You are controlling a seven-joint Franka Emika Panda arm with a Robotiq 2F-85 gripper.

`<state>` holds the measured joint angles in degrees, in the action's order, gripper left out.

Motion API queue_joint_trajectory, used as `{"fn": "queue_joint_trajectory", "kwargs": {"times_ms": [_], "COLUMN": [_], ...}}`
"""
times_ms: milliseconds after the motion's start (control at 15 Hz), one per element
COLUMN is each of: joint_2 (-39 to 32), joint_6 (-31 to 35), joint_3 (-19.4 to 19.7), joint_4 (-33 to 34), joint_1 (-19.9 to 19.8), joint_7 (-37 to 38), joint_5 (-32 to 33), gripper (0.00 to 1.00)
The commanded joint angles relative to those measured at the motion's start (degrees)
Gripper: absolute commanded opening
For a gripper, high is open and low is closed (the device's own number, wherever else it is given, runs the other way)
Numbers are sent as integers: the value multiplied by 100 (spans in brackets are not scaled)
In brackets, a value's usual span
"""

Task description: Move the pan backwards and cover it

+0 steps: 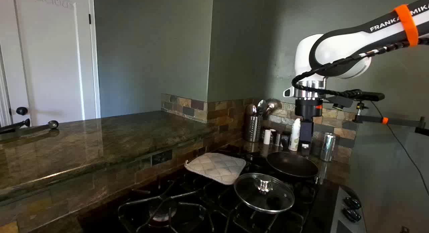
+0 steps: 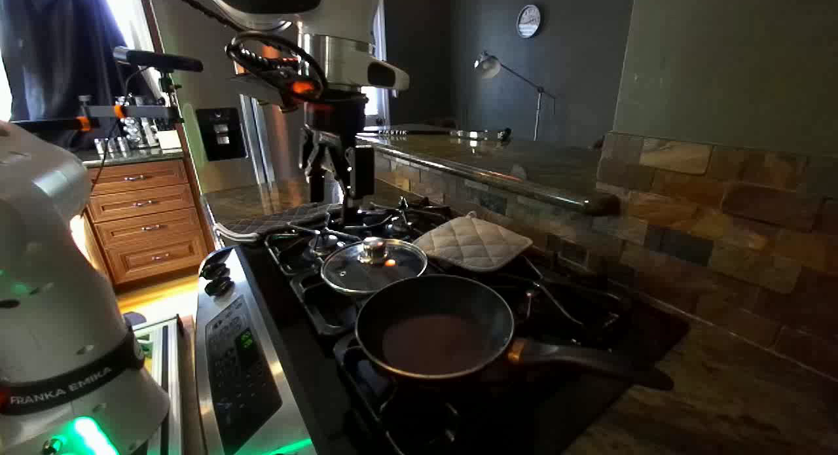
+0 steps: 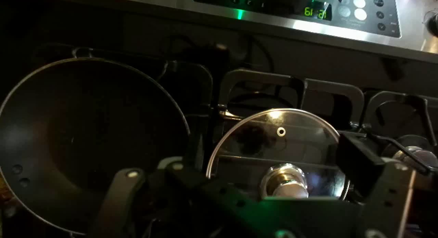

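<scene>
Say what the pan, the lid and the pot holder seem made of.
Pan: probably metal with a nonstick coating; dull, dark inside, thin bright edge.
Lid: most likely clear, glossy glass, being see-through with reflections; its knob shines like polished metal.
Pot holder: quilted cloth, matte, perhaps cotton; stitched diamonds show.

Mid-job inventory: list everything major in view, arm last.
pan: one, black, on the stove
glass lid: one, clear, beside the pan
pot holder: one, off-white, on the stove
stove: one, black and silver, beneath these
utensil holder: one, silvery, in the corner
quilted cloth: one, dark, by the stove
raised counter: one, dark, beside the stove
door: one, white, background
fridge: one, silvery, background
drawers: four, brown, background
gripper: one, black, over the stove
arm: one, white and black, over the stove
</scene>
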<state>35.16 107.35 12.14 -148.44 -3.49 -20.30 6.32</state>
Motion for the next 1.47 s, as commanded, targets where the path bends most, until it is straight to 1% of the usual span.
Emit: {"fn": "queue_joint_trajectory", "kwargs": {"times_ms": [0, 200, 333, 400, 533, 600, 1000, 1400], "joint_2": [-5, -5, -377, -697, -1085, -1268, -2408, -3237], "joint_6": [-8, -8, 48, -29, 307, 394, 1426, 2129], "joint_3": [-31, -31, -21, 86, 187, 229, 462, 575], "joint_4": [7, 7, 228, 427, 614, 747, 1499, 1883], "joint_1": [-32, -32, -239, -311, -552, -656, -1242, -1560], "joint_7": [-15, -15, 536, 625, 928, 1069, 2016, 3391], "joint_5": [-19, -19, -50, -83, 14, -6, -17, -101], "gripper": [100, 100, 100, 100, 100, 100, 100, 100]}}
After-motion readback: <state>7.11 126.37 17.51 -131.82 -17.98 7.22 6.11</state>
